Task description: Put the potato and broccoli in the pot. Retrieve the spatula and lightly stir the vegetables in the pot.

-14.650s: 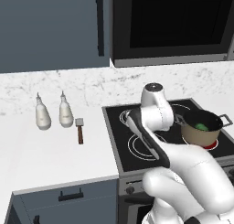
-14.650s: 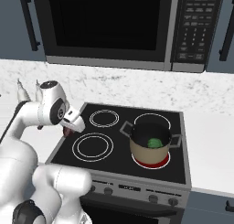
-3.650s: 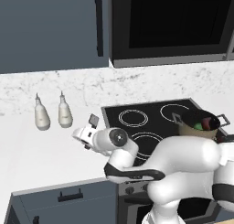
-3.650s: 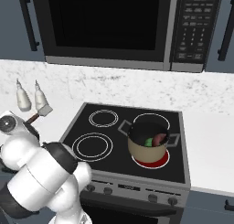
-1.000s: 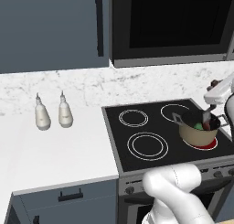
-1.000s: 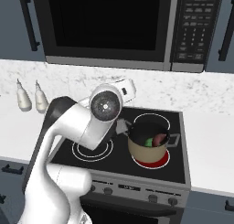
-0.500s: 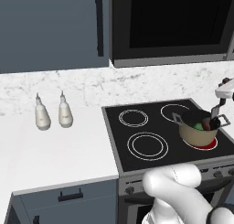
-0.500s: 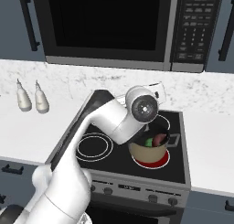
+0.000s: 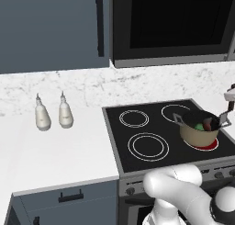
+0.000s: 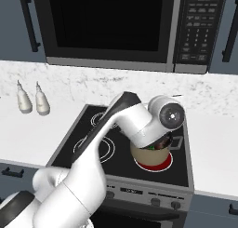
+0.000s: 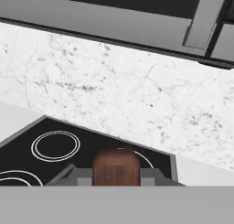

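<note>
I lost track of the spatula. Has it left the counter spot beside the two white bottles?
Yes. The counter beside the bottles is bare; the spatula, in the gripper, is over the stove.

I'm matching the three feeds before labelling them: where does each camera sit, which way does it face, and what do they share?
Left base view: behind the arm's left, facing forward and down at the stove, pot and bottles; arm at lower right.
Right base view: behind the arm's right, same stove; arm rising from lower left, covering much of the pot.
Hand view: on the hand, facing the backsplash; the shut gripper holds the spatula.
All show the stove.
</note>
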